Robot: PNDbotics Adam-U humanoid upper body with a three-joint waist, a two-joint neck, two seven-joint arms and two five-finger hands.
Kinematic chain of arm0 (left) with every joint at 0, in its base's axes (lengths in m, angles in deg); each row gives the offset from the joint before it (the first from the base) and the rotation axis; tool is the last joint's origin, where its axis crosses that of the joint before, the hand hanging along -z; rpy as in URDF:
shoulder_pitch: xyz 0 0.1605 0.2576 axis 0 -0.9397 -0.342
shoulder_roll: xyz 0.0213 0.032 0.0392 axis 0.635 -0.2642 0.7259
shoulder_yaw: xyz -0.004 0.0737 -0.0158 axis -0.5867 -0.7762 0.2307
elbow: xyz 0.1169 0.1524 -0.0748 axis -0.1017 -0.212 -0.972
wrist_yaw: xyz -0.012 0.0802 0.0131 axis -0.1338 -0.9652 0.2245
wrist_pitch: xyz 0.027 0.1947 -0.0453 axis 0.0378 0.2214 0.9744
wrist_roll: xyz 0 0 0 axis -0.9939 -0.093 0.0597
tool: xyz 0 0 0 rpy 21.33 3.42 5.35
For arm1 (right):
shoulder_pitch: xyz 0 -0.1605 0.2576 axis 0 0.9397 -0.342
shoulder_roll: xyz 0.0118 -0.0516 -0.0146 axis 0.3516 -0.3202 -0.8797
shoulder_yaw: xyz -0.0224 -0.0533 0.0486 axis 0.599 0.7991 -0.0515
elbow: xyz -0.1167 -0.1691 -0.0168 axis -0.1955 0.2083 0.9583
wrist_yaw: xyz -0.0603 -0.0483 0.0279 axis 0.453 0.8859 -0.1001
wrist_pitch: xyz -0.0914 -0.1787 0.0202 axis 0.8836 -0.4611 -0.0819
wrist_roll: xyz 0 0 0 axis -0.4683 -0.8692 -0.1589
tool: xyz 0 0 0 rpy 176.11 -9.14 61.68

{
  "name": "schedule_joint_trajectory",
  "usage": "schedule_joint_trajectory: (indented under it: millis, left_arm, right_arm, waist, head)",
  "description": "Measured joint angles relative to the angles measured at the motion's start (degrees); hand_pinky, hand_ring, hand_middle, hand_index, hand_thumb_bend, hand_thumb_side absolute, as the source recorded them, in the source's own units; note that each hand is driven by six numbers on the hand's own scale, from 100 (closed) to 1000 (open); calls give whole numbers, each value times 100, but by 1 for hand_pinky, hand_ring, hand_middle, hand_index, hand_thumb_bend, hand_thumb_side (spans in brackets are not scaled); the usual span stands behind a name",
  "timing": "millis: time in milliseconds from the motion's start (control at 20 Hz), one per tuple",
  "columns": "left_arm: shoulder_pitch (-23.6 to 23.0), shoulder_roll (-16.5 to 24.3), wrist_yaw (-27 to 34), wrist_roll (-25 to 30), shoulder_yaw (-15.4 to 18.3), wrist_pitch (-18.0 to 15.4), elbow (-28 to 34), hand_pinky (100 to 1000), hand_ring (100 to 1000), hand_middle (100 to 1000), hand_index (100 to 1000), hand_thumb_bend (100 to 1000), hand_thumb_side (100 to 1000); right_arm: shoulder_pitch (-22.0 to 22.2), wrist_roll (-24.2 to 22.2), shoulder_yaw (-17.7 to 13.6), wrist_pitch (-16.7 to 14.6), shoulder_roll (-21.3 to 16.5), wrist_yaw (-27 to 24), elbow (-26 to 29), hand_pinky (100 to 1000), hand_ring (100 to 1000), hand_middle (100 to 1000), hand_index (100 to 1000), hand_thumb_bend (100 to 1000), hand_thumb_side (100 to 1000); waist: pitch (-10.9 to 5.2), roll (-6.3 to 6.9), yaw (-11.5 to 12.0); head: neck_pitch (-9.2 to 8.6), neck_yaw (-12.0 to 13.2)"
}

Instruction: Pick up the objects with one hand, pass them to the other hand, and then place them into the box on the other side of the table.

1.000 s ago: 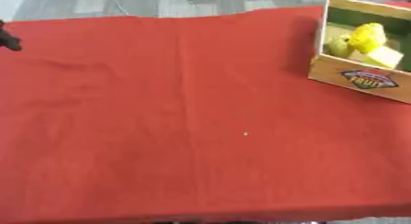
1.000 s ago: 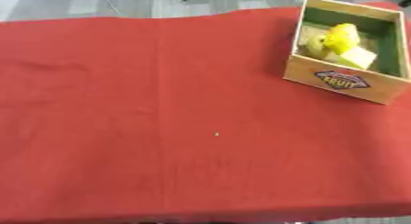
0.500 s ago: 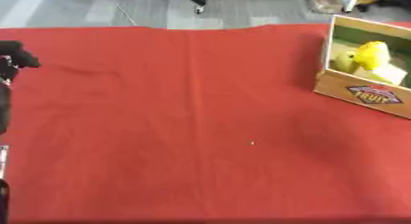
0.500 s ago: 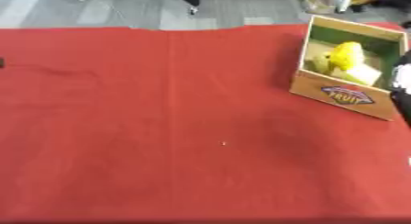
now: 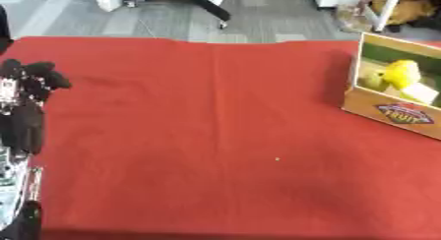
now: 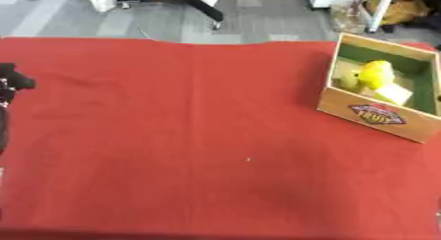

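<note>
Yellow objects [image 6: 375, 75] lie inside the box [image 6: 375, 117] at the table's right; the red cloth [image 6: 198, 135] shows nothing left to pick, so work appears complete; left hand [image 5: 27, 81] at the left edge, fingers curled, holding nothing; right hand unseen.

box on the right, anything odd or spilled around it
Nothing spilled. The box sits at an angle to the table edge, with yellow items inside and none on the red cloth beside it. Only a tiny pale speck lies mid-cloth. The left hand shows at the left edge, holding nothing.
</note>
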Motion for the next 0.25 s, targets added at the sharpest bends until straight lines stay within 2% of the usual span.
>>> schedule_joint_trajectory:
  millis: [250]
  left_arm:
    - [1,-1,268,-177,-32,-40,4,735,508,493,652,290,881]
  right_arm:
    - [-3,129,3,-11,38,-123,1,690,814,428,755,100,745]
  waist:
    - [2,0,-52]
  head:
    - [0,45]
